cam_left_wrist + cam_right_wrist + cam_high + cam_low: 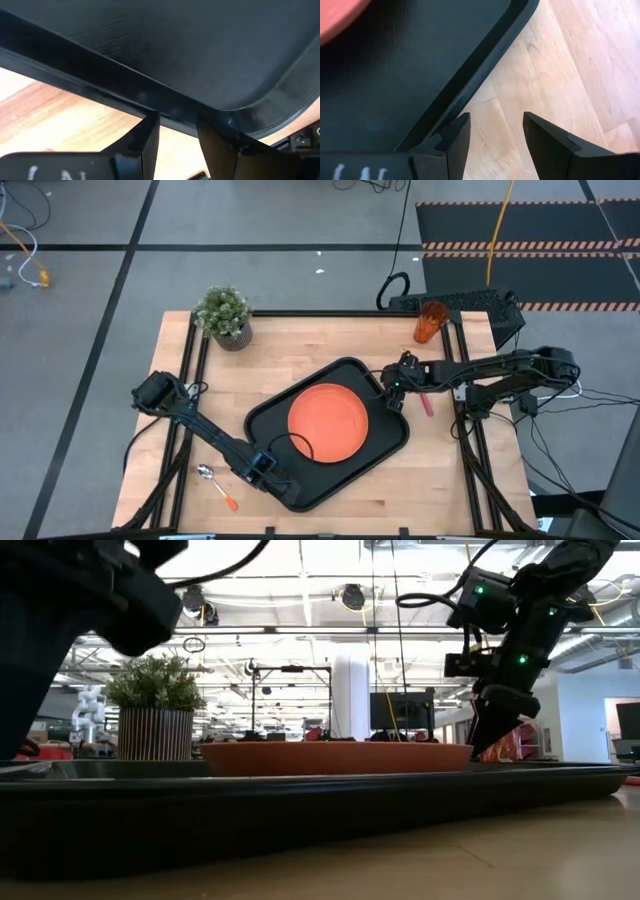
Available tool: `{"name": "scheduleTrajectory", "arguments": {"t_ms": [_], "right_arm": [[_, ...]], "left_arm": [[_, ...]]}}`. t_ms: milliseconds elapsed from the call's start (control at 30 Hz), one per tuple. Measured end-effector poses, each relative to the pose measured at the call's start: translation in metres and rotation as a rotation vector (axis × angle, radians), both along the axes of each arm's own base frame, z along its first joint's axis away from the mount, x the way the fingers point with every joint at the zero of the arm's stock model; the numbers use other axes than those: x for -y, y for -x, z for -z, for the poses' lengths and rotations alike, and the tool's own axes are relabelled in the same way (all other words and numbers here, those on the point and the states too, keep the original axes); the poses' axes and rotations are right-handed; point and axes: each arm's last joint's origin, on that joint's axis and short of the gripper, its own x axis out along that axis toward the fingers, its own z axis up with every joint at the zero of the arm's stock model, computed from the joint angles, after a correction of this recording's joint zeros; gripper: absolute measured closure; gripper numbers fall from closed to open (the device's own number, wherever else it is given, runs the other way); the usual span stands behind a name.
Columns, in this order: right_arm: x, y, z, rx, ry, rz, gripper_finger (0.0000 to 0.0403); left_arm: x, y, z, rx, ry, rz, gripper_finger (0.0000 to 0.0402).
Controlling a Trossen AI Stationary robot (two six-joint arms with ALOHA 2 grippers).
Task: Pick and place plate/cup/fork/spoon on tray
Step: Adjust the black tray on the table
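Note:
The black tray [268, 418] lies slanted at the table's middle, and the orange plate [328, 423] rests flat on its floor. My left gripper [262, 470] stands open at the tray's near-left rim, pointing steeply down. My right gripper [393, 385] stands open at the tray's far-right corner, one finger by the rim and the other over bare wood. The amber cup [430, 322] stands upright at the far right. The fork's pink handle [427, 404] lies on the table under my right arm. The spoon [214, 485] lies near the front left edge. My left gripper [179, 130] comes from above, its fingertips at the outer edge of the tray's near-left rim [175, 111]; I cannot tell whether they touch it. My right gripper [495, 125] has one finger [456, 134] beside the rim's outer side [470, 85]; touching or apart, I cannot tell.
A potted green plant [224, 317] stands at the far left corner. A black frame runs along the table's edges. Bare wood shows to the tray's far left and near right.

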Motion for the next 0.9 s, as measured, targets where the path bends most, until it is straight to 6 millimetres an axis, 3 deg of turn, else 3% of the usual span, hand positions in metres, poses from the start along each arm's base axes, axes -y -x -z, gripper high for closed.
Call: {"name": "scheduleTrajectory", "arguments": {"t_ms": [267, 600, 767, 900], "right_arm": [[0.0, 0.0, -0.001, 0.008, -0.001, 0.002, 0.0226], [0.0, -0.001, -0.002, 0.017, 0.002, -0.002, 0.0226], [0.0, -0.002, -0.002, 0.025, 0.003, -0.003, 0.0226], [0.0, -0.003, -0.003, 0.042, 0.012, -0.015, 0.0226]], "left_arm": [[-0.005, 0.001, 0.004, -0.024, -0.01, 0.018, 0.0266], [-0.013, 0.012, -0.012, -0.059, -0.023, -0.001, 0.0266], [-0.014, 0.008, -0.013, 0.007, -0.052, 0.088, 0.0266], [-0.017, 0.003, -0.014, 0.048, -0.063, 0.026, 0.0266]]}}
